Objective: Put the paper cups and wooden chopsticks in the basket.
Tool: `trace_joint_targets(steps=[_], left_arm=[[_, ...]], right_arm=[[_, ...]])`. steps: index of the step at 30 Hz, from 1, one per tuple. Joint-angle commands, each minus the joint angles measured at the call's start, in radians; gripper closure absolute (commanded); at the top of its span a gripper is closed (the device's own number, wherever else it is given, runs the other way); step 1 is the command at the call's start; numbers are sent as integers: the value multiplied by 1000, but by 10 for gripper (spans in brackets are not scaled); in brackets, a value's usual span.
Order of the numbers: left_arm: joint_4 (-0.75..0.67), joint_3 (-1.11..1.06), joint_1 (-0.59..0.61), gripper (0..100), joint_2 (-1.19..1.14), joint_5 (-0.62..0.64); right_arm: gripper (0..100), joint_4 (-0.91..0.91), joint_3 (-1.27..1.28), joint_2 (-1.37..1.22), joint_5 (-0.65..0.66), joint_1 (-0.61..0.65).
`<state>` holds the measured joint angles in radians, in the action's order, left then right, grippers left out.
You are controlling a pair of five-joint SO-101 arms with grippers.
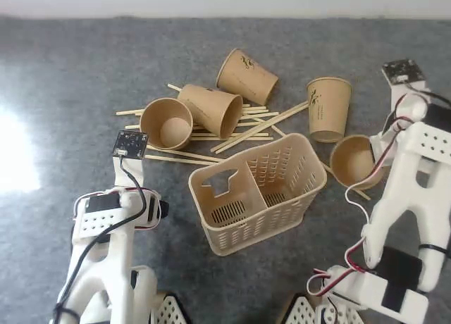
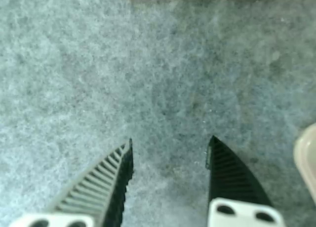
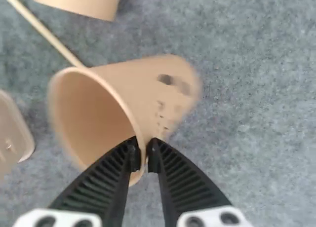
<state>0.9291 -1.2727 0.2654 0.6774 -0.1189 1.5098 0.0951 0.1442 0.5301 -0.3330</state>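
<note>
Right wrist view: right claw [image 3: 140, 155] pinches 1 paper cup [image 3: 123, 103] by its rim, bound for the basket [image 1: 282, 204]; left claw [image 2: 171, 139] spread.

Grey-carpeted table [image 1: 70, 70] bears basket [image 1: 282, 211], paper cups [image 1: 246, 76] (mostly tipped), chopsticks [image 1: 261, 128].

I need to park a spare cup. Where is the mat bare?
Bare: the mat left of the chopsticks, and the strip beyond the paper cups by the far edge. Crowded: between those cups and the basket, where sticks lie heaped.
</note>
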Motion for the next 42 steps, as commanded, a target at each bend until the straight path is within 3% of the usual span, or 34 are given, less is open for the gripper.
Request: trace_joint_targets(steps=[1,5,12,18,23,31,36,42], left_arm=[[-17,4,-3,768,23,-3],[-17,4,-3,768,23,-3],[-17,4,-3,768,23,-3],[-17,4,-3,768,23,-3],[-17,4,-3,768,23,-3],[-17,4,-3,768,23,-3],[-17,4,-3,768,23,-3],[-18,4,-3,768,23,-3]], right_arm=[[992,133,-160,19,2,4],[992,283,-308,12,-5,30],[992,289,-446,91,-35,-27],[992,291,-446,182,-38,15],[992,292,-446,275,-92,116],[992,271,-453,486,-110,398],[992,283,-511,572,-173,441],[992,291,-502,685,-267,615]])
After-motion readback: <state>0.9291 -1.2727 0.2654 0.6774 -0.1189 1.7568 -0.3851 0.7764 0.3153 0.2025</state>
